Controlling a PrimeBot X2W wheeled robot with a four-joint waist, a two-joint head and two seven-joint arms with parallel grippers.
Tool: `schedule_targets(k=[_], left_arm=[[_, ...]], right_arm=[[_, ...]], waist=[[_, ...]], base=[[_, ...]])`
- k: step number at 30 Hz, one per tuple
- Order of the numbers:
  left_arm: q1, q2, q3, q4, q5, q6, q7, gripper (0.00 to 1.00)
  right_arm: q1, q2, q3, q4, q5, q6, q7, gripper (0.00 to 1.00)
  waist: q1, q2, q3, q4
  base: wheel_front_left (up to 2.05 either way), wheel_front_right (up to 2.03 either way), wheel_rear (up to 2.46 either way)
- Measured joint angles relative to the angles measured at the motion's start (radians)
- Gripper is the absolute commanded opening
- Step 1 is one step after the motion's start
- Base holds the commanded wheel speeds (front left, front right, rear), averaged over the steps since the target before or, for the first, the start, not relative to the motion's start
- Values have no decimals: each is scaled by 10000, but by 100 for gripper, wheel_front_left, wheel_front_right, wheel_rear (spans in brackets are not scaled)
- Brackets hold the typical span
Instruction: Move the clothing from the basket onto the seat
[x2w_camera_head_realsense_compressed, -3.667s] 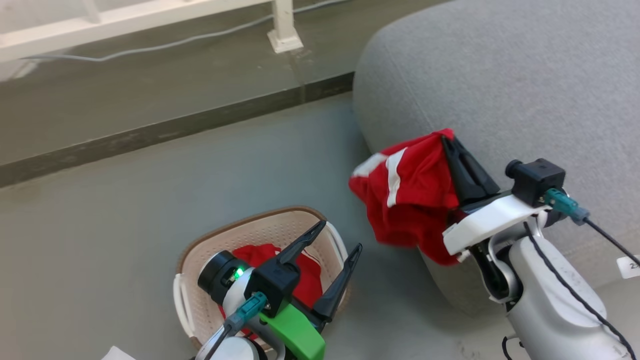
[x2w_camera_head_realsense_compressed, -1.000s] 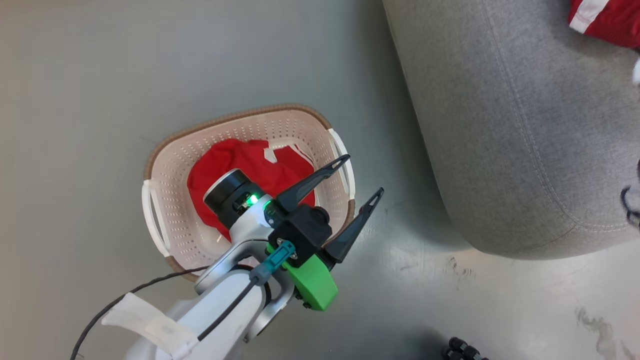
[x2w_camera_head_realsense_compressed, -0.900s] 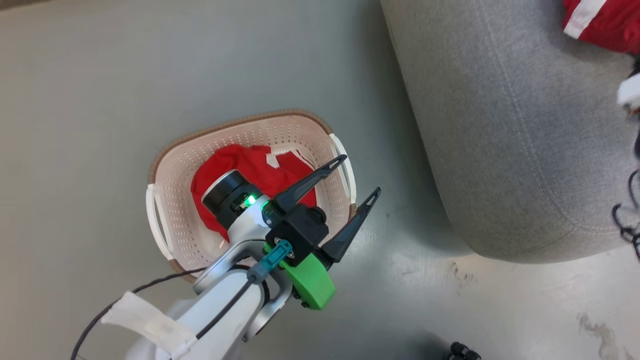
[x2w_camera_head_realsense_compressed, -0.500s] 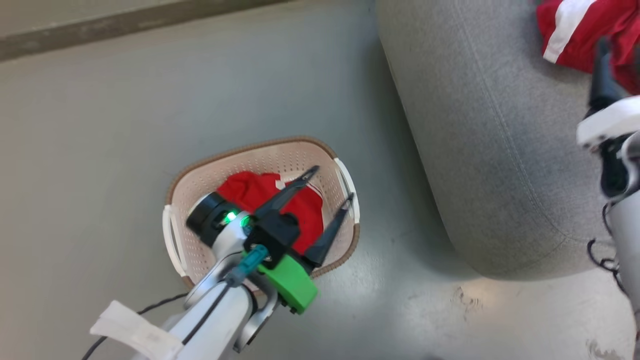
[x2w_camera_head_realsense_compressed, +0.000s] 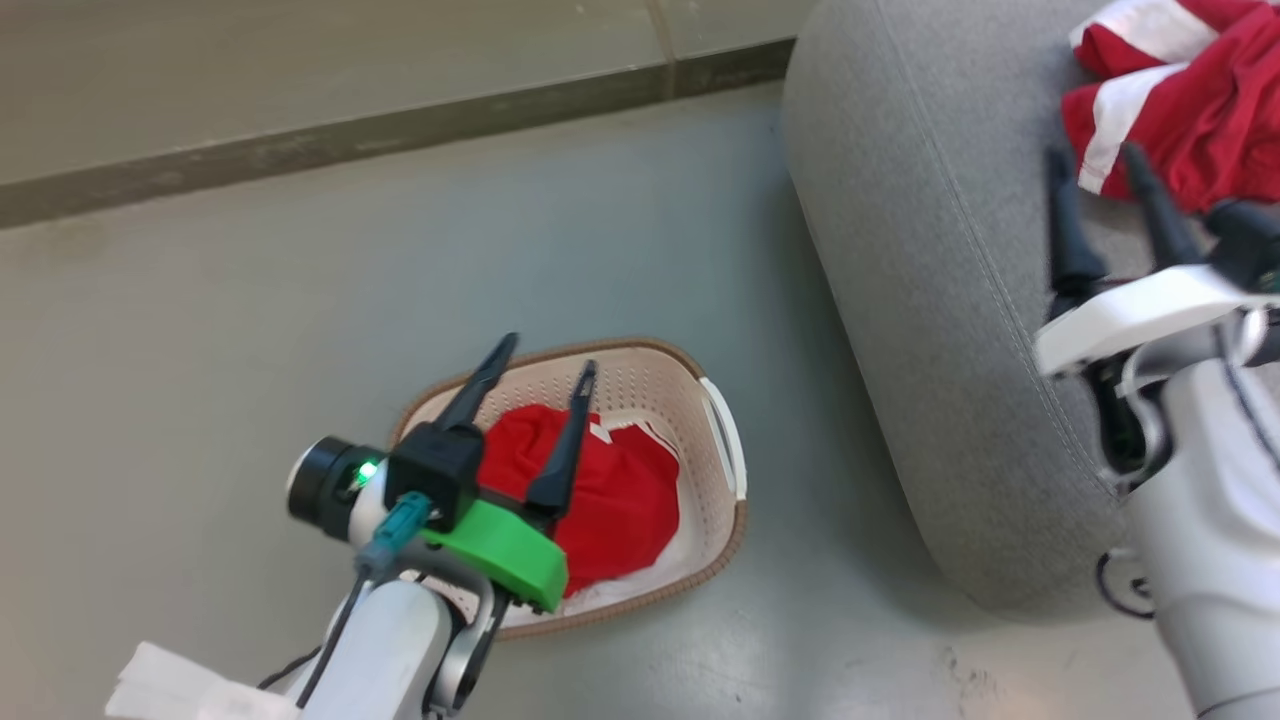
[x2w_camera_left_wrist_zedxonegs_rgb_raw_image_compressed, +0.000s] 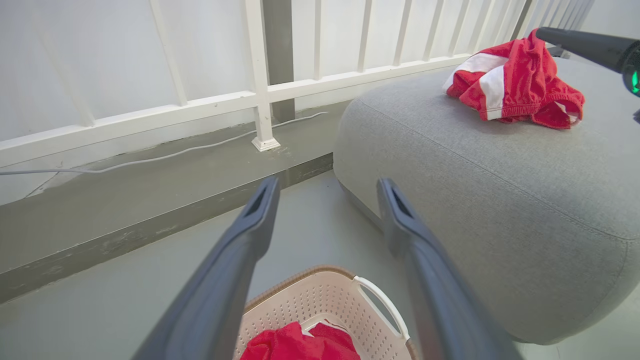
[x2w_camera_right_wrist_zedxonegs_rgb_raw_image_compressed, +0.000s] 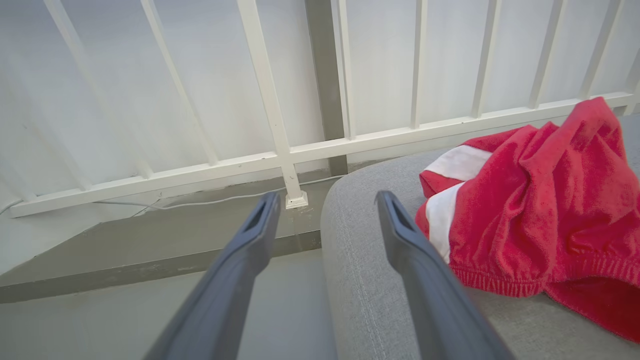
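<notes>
Clothing, two pieces: bright red soft fabric with white stripes and panels, both crumpled. Piece one, the garment on the seat (x2w_camera_head_realsense_compressed: 1180, 110), lies bunched on top of the seat (x2w_camera_head_realsense_compressed: 930, 250) near its far end, two broad white stripes and a gathered elastic hem showing. Piece two, the garment in the basket (x2w_camera_head_realsense_compressed: 610, 500), lies off the seat, heaped in the basket's bottom with a small white edge at its top. Basket (x2w_camera_head_realsense_compressed: 650, 346), one: cream perforated plastic, brown braided-look rim, white side handles, standing upright on the floor (x2w_camera_head_realsense_compressed: 300, 300) beside the seat and apart from it, on the robot's left of it. Seat, one: large grey woven cushion with rounded corners and a stitched seam. Grippers, two. Left gripper (x2w_camera_head_realsense_compressed: 550, 354): fingers spread with nothing between them, hanging above the basket beside the seat. Right gripper (x2w_camera_head_realsense_compressed: 1092, 152): fingers spread and empty, over the seat's top, fingertips just beside the garment there, one tip near one of its white stripes; whether it touches the cloth cannot be told. Railing (x2w_camera_left_wrist_zedxonegs_rgb_raw_image_compressed: 260, 95), one: white, upright bars, beyond the seat. Cable (x2w_camera_left_wrist_zedxonegs_rgb_raw_image_compressed: 150, 159), one: pale, along the ledge under the railing
</notes>
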Motion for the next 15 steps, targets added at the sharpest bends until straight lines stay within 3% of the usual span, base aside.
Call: schedule_targets(k=[15], left_arm=[[1070, 59, 1271, 387, -384, 428, -288, 100]], right_arm=[[1722, 732, 978, -1432, -723, 71, 0, 100]], waist=[[-1, 0, -1273, 661]], base=[[0, 0, 0]])
